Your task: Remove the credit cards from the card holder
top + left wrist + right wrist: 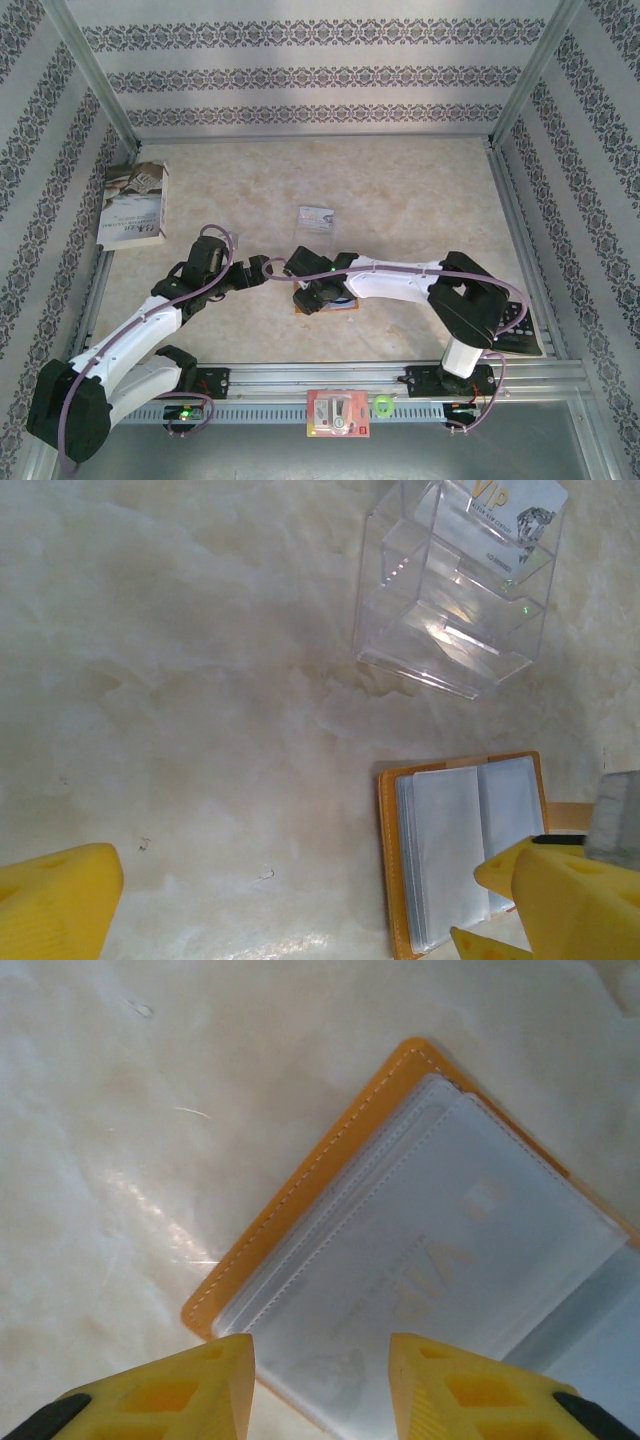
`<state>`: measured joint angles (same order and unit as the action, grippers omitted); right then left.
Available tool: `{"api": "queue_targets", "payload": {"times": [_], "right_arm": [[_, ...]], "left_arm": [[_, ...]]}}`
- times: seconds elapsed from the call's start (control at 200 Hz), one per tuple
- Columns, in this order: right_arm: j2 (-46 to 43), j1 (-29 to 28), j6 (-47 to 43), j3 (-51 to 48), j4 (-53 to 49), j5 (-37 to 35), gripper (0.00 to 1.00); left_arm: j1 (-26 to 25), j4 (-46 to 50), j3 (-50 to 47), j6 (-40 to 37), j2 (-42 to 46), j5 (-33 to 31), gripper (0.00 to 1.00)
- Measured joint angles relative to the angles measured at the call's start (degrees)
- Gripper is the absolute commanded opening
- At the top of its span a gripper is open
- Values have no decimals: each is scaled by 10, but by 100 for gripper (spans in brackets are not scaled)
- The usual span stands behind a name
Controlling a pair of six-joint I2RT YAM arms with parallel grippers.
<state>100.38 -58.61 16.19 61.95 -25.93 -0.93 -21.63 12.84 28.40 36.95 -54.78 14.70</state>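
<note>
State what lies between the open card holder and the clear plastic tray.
Only bare table lies between card holder and clear plastic tray, seen in the left wrist view.

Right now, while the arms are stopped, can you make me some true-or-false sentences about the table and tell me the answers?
1. The wallet lies open on the table. True.
2. The clear tray is empty. False: one card stands in it.
3. The left fingers are spread wide and hold nothing. True.
4. The book lies on top of the wallet. False: it lies apart from the wallet, near the left wall.
</note>
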Motion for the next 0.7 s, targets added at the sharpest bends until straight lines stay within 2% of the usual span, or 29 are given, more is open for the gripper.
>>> {"api": "queue_targets", "payload": {"times": [0.145, 0.31, 0.535, 0.62, 0.7], "right_arm": [[16, -4, 0, 7, 0, -14, 41], [38, -9, -1, 19, 0, -27, 35], [40, -9, -2, 20, 1, -38, 9], [39, -9, -2, 19, 8, -42, 0], [33, -9, 3, 6, 28, -41, 0]], "left_arm": [[0, 0, -4, 0, 3, 0, 100], [0, 0, -5, 0, 3, 0, 99], [0, 0, -5, -1, 4, 1, 94], [0, 0, -5, -2, 4, 5, 87], [0, -2, -5, -6, 3, 18, 79]]}}
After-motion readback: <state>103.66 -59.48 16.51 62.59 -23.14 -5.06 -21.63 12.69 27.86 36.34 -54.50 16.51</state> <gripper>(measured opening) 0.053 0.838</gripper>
